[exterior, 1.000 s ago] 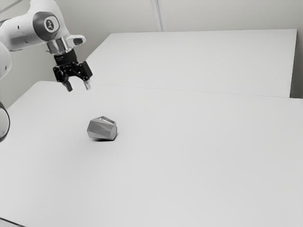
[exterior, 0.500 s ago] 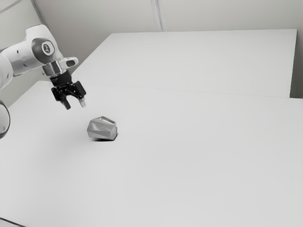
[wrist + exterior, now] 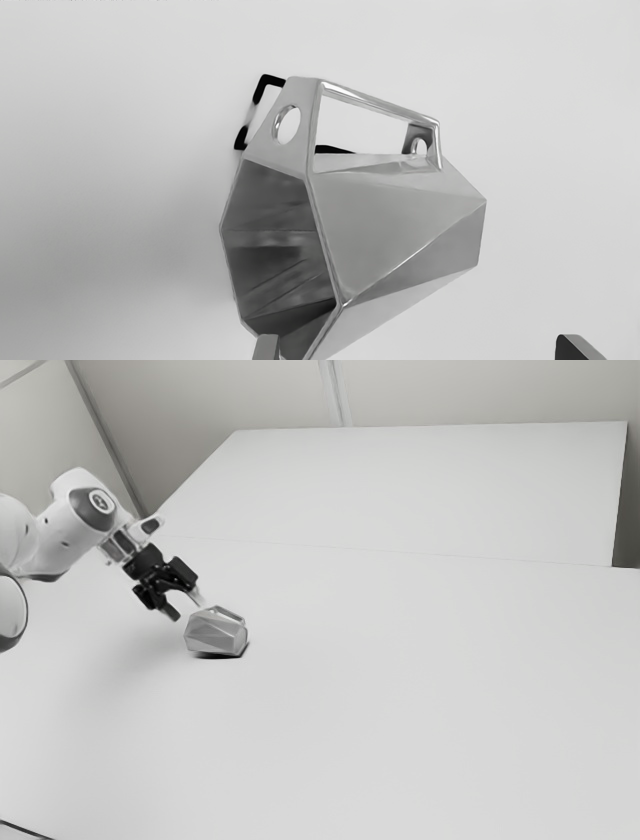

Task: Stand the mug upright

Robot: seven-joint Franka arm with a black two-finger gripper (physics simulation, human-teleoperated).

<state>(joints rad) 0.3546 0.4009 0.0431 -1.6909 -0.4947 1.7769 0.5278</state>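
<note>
On the table (image 3: 400,710), the mug (image 3: 215,633) is lying on its side, its mouth (image 3: 272,220) facing sideways and its handle (image 3: 380,102) rising from its upper flank. The upright pose is lacking; grasping, turning and standing the mug up are what the task is leaving to do. Just beside the mug, the gripper (image 3: 188,610) is hovering, jaws spread, gripping nothing. Around the mug, the table is offering ample turning room, especially toward the exterior view's right; its visible edges are lying well apart from the mug.
</note>
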